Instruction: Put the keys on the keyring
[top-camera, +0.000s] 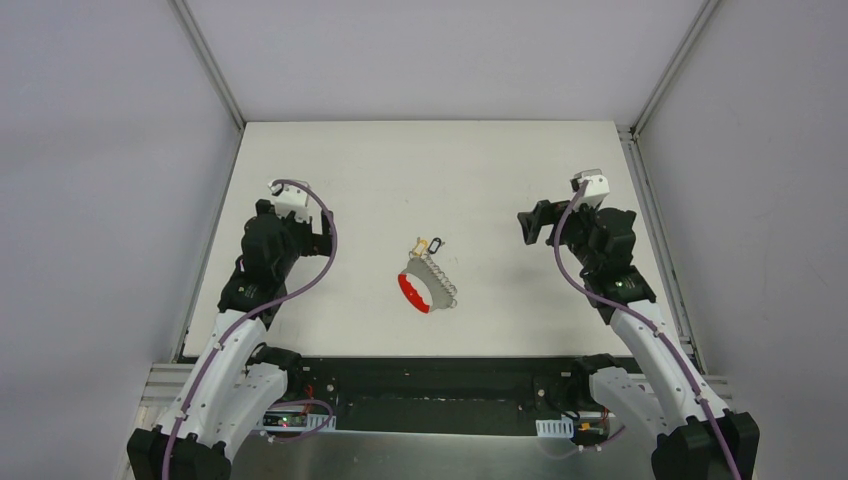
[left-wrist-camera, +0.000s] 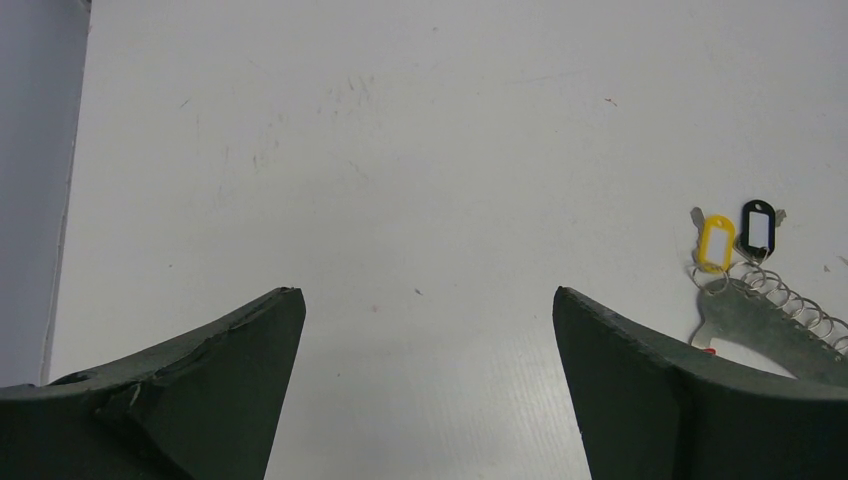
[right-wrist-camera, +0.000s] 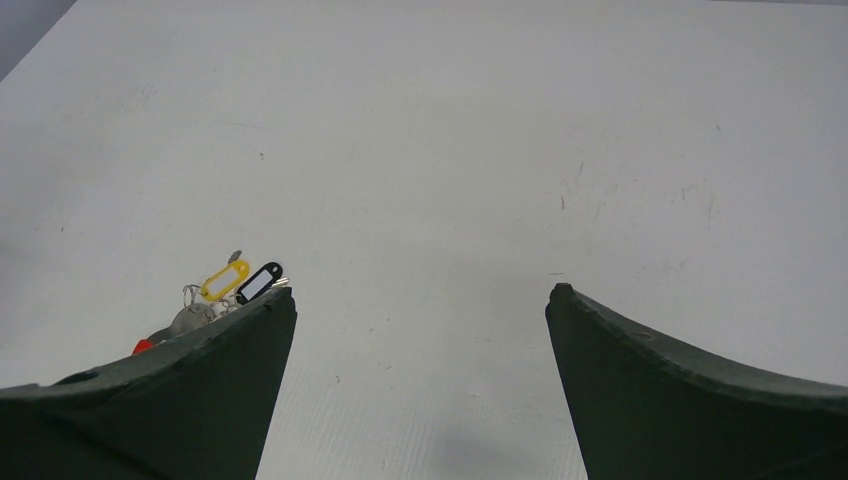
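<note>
The left gripper (left-wrist-camera: 428, 292) stands spread wide with nothing between its two fingers. The right gripper (right-wrist-camera: 422, 290) is spread just as wide and is just as empty. Each hangs over bare white table (top-camera: 340, 160). From above, the two face inward from either side, well apart, and the keyring (top-camera: 428, 282) lies on the table about midway between them, touched by neither.

There is one keyring. One key (left-wrist-camera: 758, 227) with a black tag lies at its far end, just beside one yellow tag (left-wrist-camera: 716, 243). Whether the key is hooked into the ring or only lies against it cannot be made out.

Only the top view shows the whole red band (top-camera: 412, 292), a crescent along the keyring's left side, but the key and tags are mere specks there. The left wrist view gives the detail. The black tag has a pale window, and a silver tip pokes out behind it and behind the yellow tag too. The grey plate (left-wrist-camera: 760, 325) and the wire loops (left-wrist-camera: 792, 298) are cut off by the right finger and the frame edge, so the loops cannot be counted. In the right wrist view the left finger hides nearly all of the keyring, leaving only the two tags with their key tips, the grey plate's end with some wire loops and a speck of red
</note>
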